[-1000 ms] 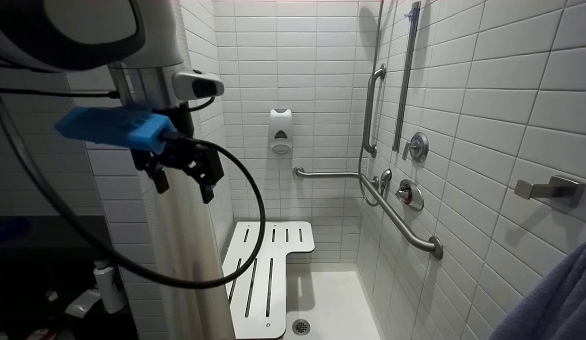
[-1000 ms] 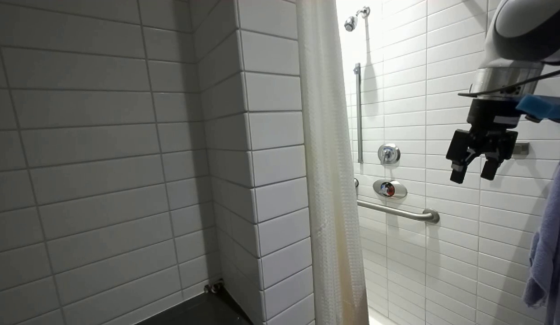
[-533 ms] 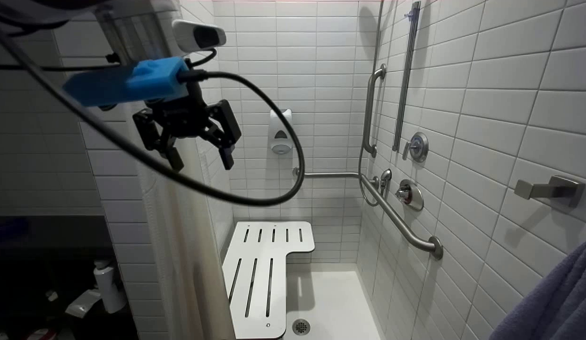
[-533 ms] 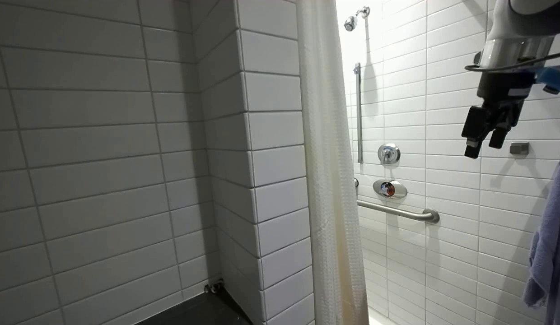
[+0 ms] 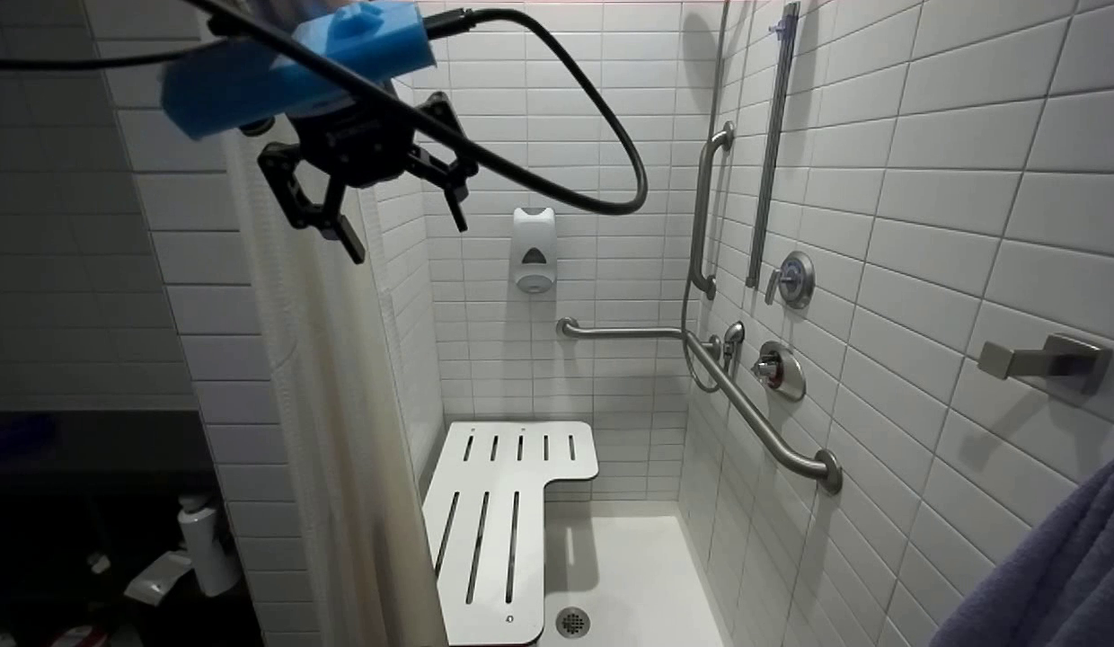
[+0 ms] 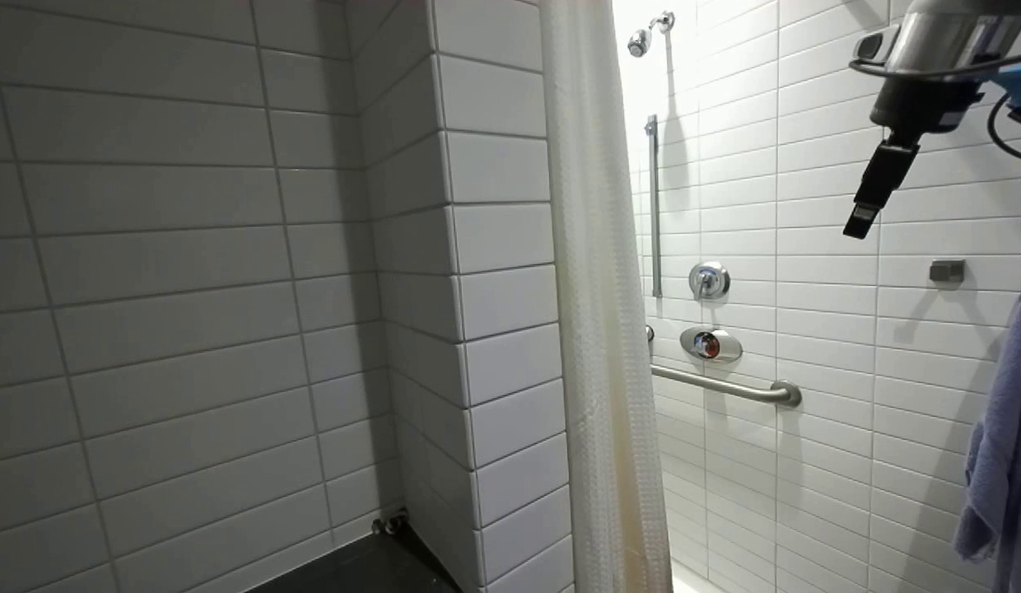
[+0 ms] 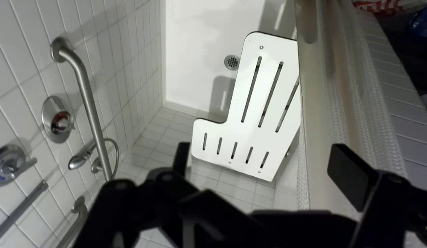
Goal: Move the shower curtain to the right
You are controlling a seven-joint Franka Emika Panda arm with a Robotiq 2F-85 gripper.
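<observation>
White tiled wall (image 5: 629,252) behind slatted seat (image 5: 499,521). In exterior view, shower curtain (image 5: 341,449) hangs gathered, left of seat; gripper (image 5: 408,241) in front of its upper visible part, 2 fingers (image 5: 351,241) spread wide, nothing held. Probably light, soft, limp, apt to slip; best hold: bunched fold near free edge. In exterior view, shower curtain hangs beside tiled pillar (image 6: 510,362), long axis upright, folds running nearly straight down, both ends out of frame. Wrist view: shower curtain crosses right side, partly behind 1 pad (image 7: 351,177); contact unclear.
</observation>
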